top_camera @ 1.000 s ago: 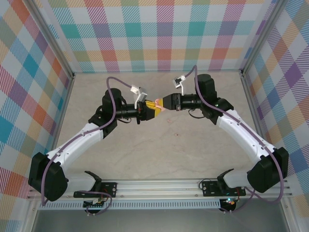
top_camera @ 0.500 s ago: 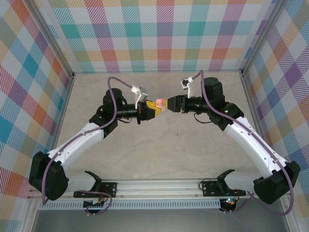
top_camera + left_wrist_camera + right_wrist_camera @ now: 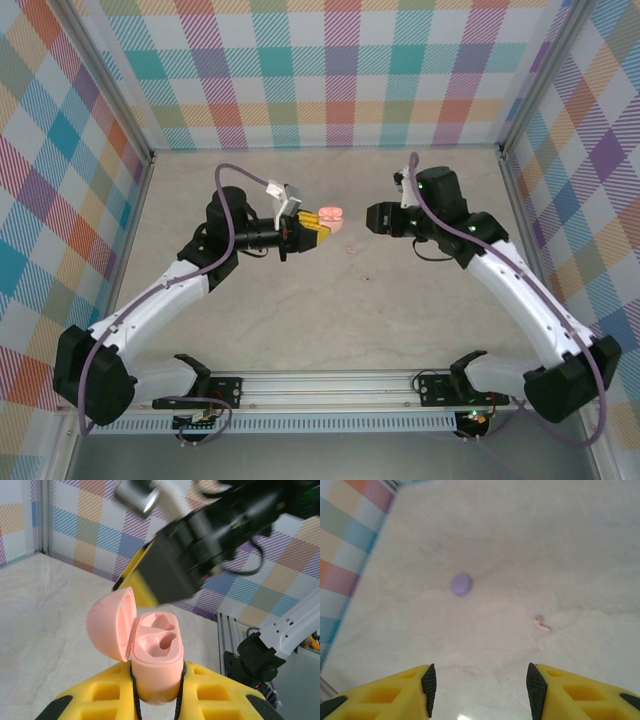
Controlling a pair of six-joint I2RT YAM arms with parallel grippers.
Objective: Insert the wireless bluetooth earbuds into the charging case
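Pink charging case (image 3: pixel 156 662), lid hinged open and both wells empty, is sitting clamped in the left gripper (image 3: pixel 320 228). The right gripper (image 3: pixel 480 690) is hovering with jaws apart and empty above the table (image 3: pixel 580 545). A pinkish earbud (image 3: pixel 540 624) is lying ahead of its right finger, and a purple round disc (image 3: pixel 461 584) is lying ahead of its left finger.

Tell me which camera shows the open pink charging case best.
Left wrist: the pink case sits close and central, lid open, both wells empty, clamped in the left gripper. Top external gives a small pink blob at that gripper's tip.
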